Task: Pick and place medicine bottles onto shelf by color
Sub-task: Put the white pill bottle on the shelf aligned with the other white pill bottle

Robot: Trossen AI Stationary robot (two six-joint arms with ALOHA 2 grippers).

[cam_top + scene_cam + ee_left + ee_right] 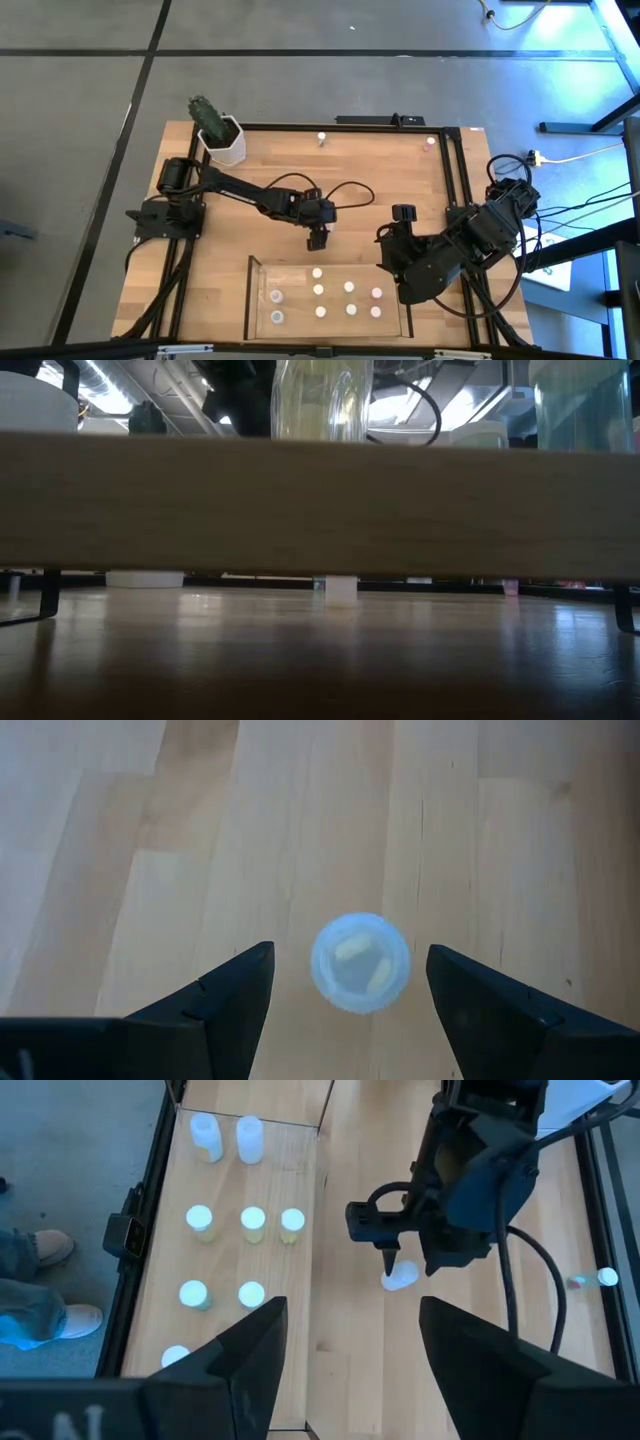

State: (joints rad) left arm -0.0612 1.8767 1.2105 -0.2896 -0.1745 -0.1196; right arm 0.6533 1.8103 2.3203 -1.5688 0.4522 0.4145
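Observation:
A small round medicine bottle (pixel 360 963) with a pale cap stands upright on the wooden table, in the middle. My left gripper (pixel 350 958) is open above it and slants down, one finger on either side, a gap on both sides. In the right wrist view the same bottle (pixel 402 1276) shows under the left gripper (pixel 392 1260). The shelf (pixel 250 300) at the near edge holds several upright bottles (pixel 349 288). My right gripper (pixel 350 1308) is open and holds nothing, raised at the table's right side.
Two more bottles stand near the far edge, one in the middle (pixel 322 137) and a pinkish one to the right (pixel 428 143). A white pot with a cactus (pixel 222 140) sits at the far left corner. A black frame (pixel 455 190) borders the table. A person's shoes (pixel 40 1285) show beyond the table's edge.

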